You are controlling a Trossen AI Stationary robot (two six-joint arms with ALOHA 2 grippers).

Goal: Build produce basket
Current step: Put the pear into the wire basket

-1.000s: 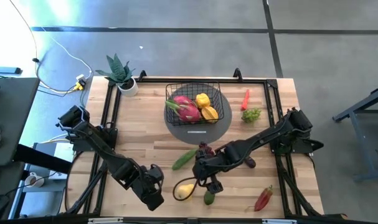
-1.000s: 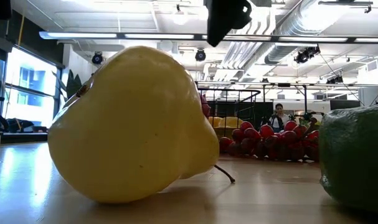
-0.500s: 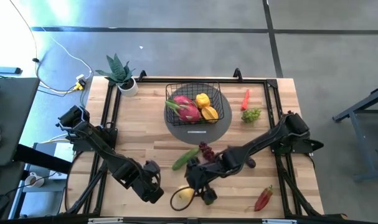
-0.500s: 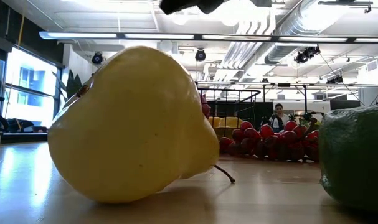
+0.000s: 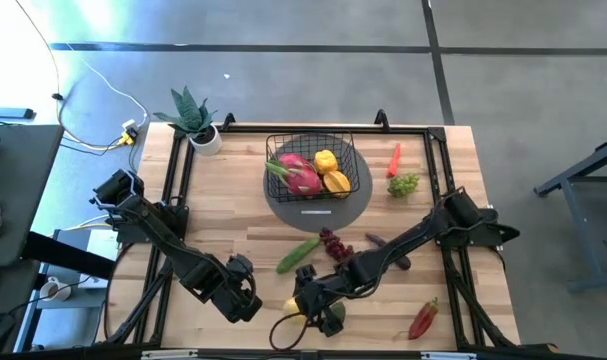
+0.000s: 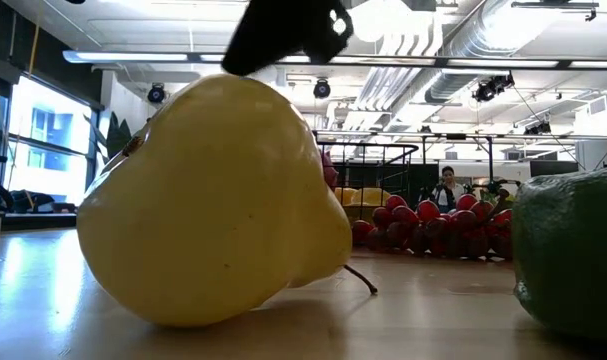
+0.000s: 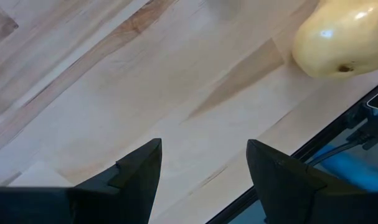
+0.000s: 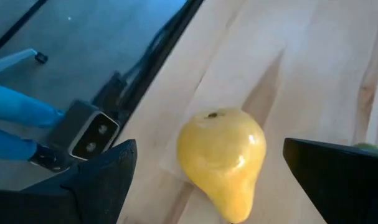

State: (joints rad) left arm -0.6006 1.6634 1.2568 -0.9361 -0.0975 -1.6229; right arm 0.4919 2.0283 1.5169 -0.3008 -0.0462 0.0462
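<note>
The black wire basket (image 5: 313,160) stands on a round grey mat at the far middle and holds a pink dragon fruit (image 5: 298,176) and yellow fruit (image 5: 330,172). A yellow pear (image 5: 291,318) lies on its side near the table's near edge; it also shows in the right wrist view (image 8: 223,158) and the low view (image 6: 213,200). My right gripper (image 8: 208,148) is open and hangs over the pear, one finger on either side, without touching. My left gripper (image 7: 204,149) is open and empty, just left of the pear (image 7: 341,40).
An avocado (image 5: 334,318) lies right beside the pear. A green cucumber (image 5: 298,253) and purple grapes (image 5: 331,243) lie mid-table. A red pepper (image 5: 423,318) is near right. Green grapes (image 5: 405,184) and a red chilli (image 5: 395,158) lie far right. A potted plant (image 5: 193,120) stands far left.
My right gripper has moved from the table's middle toward the near edge and leftward, and has come down over the pear, staying open. The pear and the avocado have stayed where they were.
</note>
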